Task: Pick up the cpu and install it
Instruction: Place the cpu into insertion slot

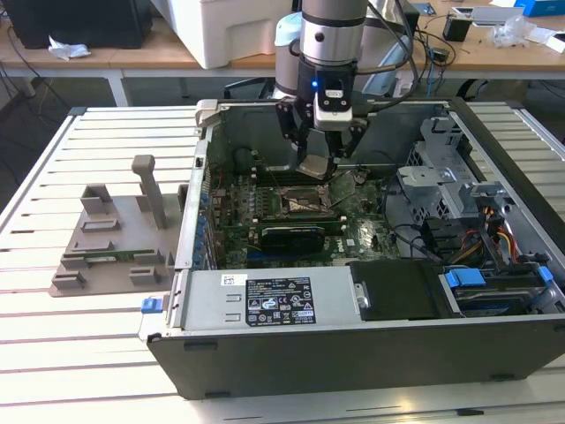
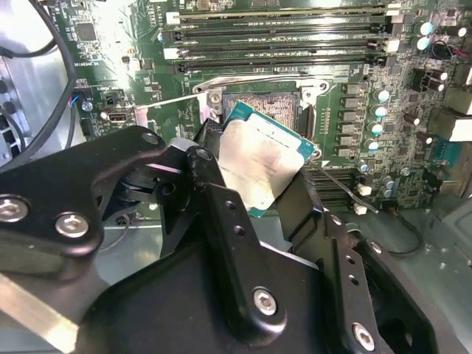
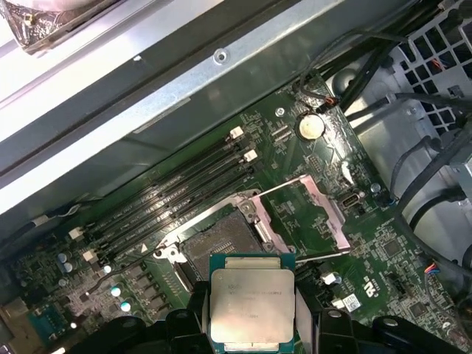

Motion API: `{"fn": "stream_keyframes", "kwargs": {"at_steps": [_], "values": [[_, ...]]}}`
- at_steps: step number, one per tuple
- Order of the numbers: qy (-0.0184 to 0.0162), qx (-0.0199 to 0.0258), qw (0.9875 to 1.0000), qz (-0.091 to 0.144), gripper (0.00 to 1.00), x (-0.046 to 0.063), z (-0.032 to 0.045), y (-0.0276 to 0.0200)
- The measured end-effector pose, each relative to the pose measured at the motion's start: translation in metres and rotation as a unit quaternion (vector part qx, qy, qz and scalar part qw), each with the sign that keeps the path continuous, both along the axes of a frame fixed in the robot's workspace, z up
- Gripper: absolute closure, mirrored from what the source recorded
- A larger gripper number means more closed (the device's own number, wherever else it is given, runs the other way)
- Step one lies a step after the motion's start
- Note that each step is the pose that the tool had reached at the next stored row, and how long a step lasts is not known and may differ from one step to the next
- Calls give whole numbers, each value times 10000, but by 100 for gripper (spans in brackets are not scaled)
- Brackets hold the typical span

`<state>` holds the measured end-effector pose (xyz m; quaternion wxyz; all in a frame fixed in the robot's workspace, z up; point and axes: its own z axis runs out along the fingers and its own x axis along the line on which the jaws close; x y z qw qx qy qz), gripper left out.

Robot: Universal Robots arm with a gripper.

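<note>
Holding the cpu (image 3: 253, 310), the gripper (image 1: 315, 164) hovers over the open socket (image 3: 221, 249). Seating likely needs it level and squared.

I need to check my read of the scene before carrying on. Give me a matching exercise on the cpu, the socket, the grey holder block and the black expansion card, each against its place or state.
Things:
1. cpu
2. socket
3. grey holder block
4. black expansion card

Places or states:
A. on the slatted table, outside the case
B. clamped in the gripper, above the motherboard
C. open, nothing in it
D. seated on the motherboard beside the socket

Pairs: 1-B, 2-C, 3-A, 4-D
</note>
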<state>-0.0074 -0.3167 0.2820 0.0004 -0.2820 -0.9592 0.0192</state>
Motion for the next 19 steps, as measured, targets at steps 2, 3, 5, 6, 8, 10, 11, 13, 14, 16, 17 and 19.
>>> {"fn": "stream_keyframes", "kwargs": {"at_steps": [2, 3, 5, 6, 8, 10, 11, 13, 14, 16, 17, 19], "values": [[0, -6, 10000, -54, 45, 0, 0, 0], [0, -8, 10000, -71, 45, 0, 0, 0], [0, -12, 9999, -104, 45, 0, 0, 0], [0, -17, 9999, -137, 45, 0, 0, 0], [0, -25, 9998, -186, 45, 0, 0, 0], [0, -29, 9997, -224, 45, 0, 0, 0], [0, -31, 9997, -241, 45, 0, 0, 0], [0, -37, 9996, -282, 45, 0, 0, 0], [0, -40, 9995, -299, 45, 0, 0, 0], [0, -45, 9994, -338, 45, 0, 0, 0], [0, -47, 9993, -371, 45, 0, 0, 0], [0, -50, 9990, -434, 45, 0, 0, 0]]}}
